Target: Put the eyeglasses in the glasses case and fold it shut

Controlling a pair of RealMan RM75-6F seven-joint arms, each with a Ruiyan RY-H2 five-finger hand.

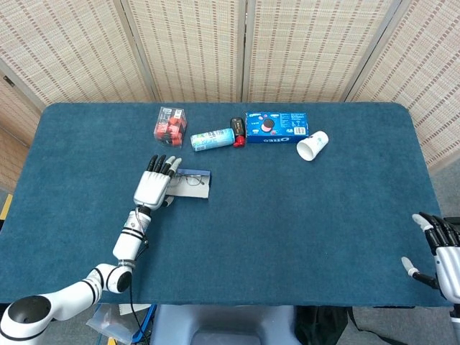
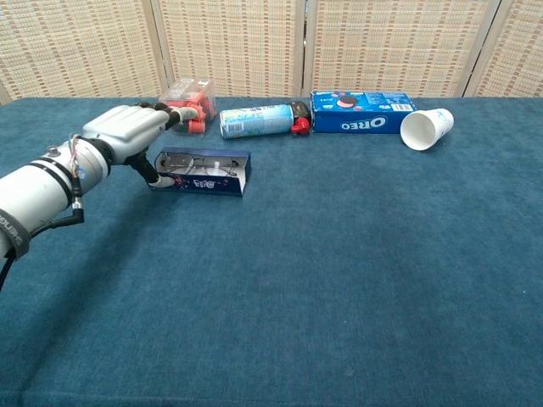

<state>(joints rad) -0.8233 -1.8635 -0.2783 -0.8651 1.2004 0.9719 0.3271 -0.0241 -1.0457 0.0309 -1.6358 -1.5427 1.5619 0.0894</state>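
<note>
On the left of the blue cloth-covered table (image 2: 356, 280) the robot's white left hand (image 2: 127, 129) reaches over the near end of the dark blue fold-up glasses case (image 2: 206, 174); its thumb presses against the case's left end while the dark fingers (image 1: 162, 166) stretch out above it, and I cannot tell whether they grip anything; the case's front flap stands raised, printed with small pink and white marks, and the thin wire-framed eyeglasses (image 2: 197, 168) lie inside it, just visible over the flap's edge; behind the hand, towards the woven screen, sits a clear plastic box of red and black items (image 2: 188, 105); to its right a light blue cylindrical can (image 2: 254, 121) lies on its side, with a small black and red object (image 2: 297, 117) touching its right end; next comes a blue Oreo biscuit box (image 2: 362, 112), lying flat; just beside it a white paper cup (image 2: 426, 129) lies tipped on its side, mouth towards the box; far to the right, at the table's near corner in the head view, the right hand (image 1: 443, 257) rests apart from everything, holding nothing, its fingers spread loosely.
</note>
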